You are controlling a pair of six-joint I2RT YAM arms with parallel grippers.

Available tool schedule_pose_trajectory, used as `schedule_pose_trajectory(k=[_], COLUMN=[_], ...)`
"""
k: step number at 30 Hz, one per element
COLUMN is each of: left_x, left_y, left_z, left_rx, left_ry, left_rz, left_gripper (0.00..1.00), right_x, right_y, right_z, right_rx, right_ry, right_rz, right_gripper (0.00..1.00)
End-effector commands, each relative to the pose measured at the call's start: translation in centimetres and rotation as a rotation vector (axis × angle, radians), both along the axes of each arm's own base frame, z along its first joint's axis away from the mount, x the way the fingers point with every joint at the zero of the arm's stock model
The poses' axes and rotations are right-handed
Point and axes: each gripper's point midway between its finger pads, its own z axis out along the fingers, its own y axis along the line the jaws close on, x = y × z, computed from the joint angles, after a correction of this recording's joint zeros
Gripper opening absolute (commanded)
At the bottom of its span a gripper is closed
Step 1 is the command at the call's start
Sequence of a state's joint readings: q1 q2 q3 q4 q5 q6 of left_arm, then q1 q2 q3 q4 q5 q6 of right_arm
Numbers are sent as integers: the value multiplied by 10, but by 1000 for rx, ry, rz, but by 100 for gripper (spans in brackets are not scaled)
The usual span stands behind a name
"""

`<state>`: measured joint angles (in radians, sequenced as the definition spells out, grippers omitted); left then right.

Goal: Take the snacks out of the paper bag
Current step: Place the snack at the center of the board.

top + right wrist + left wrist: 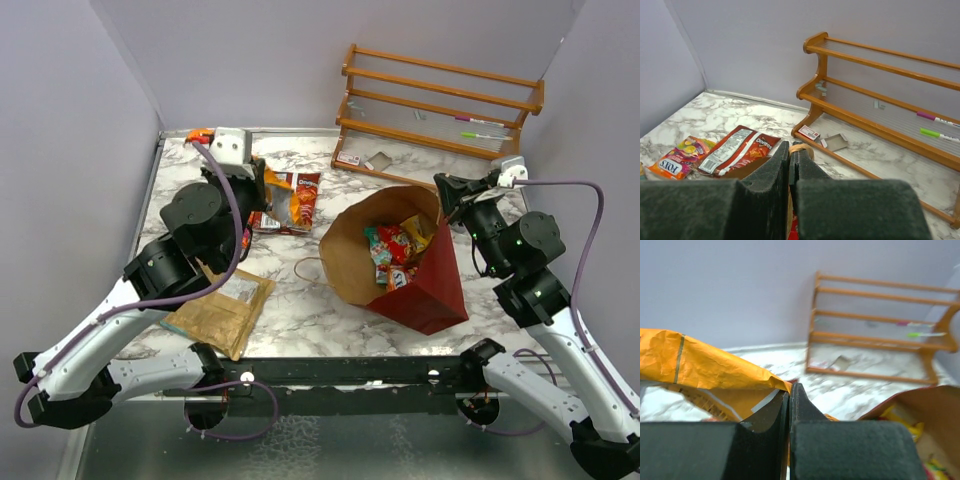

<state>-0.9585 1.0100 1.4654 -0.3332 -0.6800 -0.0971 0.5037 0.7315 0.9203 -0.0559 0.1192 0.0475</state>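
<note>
Paper bag point(425, 290) on its side, centre-right of table point(300, 310), mouth open toward left arm. Cluster of snacks point(395, 248) inside: red, yellow, teal packets. We judge job partly done. Doritos packet point(303, 205) and pink Fox's packet point(677, 159) lie out on table, left of bag. Left tool point(789, 392) pinched together on corner of orange chip bag point(705, 367), outside bag, near Doritos packet. Right tool point(789, 150) clamped on bag rim at handle. We reckon most packets are left to pull.
</note>
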Motion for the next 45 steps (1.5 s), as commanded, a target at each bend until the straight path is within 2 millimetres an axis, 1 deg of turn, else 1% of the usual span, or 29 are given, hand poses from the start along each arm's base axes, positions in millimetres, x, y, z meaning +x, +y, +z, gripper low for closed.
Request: schedule_pose_trajectory(k=[1, 4, 6, 9, 10, 13, 15, 19, 21, 23, 25, 28, 30, 33, 35, 39, 41, 45], left_x=[-1, 3, 8, 19, 26, 40, 47, 57, 60, 61, 61, 60, 57, 52, 47, 31, 24, 9], left_y=[50, 52, 59, 71, 80, 89, 97, 115, 119, 117, 119, 126, 133, 144, 149, 169, 176, 195], left_z=[-27, -64, -89, -115, -121, -135, -145, -157, -168, -182, -201, -217, -233, -249, -257, -284, -294, -303], left_rx=[21, 69, 95, 90, 75, 44, 22, -14, -39, -66, -82, -98, -103, -130, -152, -175, -179, -195], left_ry=[20, 105, 168, 222, 240, 297, 351, 405, 436, 476, 521, 558, 592, 626, 637, 679, 694, 694], left_rz=[194, 220, 251, 265, 280, 258, 265, 269, 262, 239, 246, 280, 320, 384, 420, 552, 596, 720], left_gripper=[0, 0, 0, 0, 0, 0, 0, 0, 0, 0, 0, 0, 0, 0, 0, 0, 0, 0], right_x=[-1, 0, 0, -1, -1, -3, -4, -5, -5, -4, -2, -1, 0, 0, 1, 0, 1, 1], right_y=[-6, -5, -5, -7, -7, -9, -9, -13, -13, -12, -11, -9, -8, -7, -7, -6, -6, -6], right_z=[9, 11, 12, 13, 12, 11, 11, 11, 12, 11, 10, 7, 7, 8, 8, 10, 9, 8], right_rx=[11, 7, 3, -1, -1, -2, -3, -2, -6, -9, -15, -19, -20, -21, -22, -23, -24, -27], right_ry=[-42, -48, -50, -51, -50, -48, -46, -47, -52, -52, -49, -44, -44, -47, -49, -51, -49, -45], right_rz=[-25, -23, -23, -29, -33, -35, -34, -48, -49, -48, -47, -42, -38, -35, -35, -31, -32, -30], right_gripper=[2, 2, 2, 2, 2, 2, 2, 2, 2, 2, 2, 2, 2, 2, 2, 2, 2, 2])
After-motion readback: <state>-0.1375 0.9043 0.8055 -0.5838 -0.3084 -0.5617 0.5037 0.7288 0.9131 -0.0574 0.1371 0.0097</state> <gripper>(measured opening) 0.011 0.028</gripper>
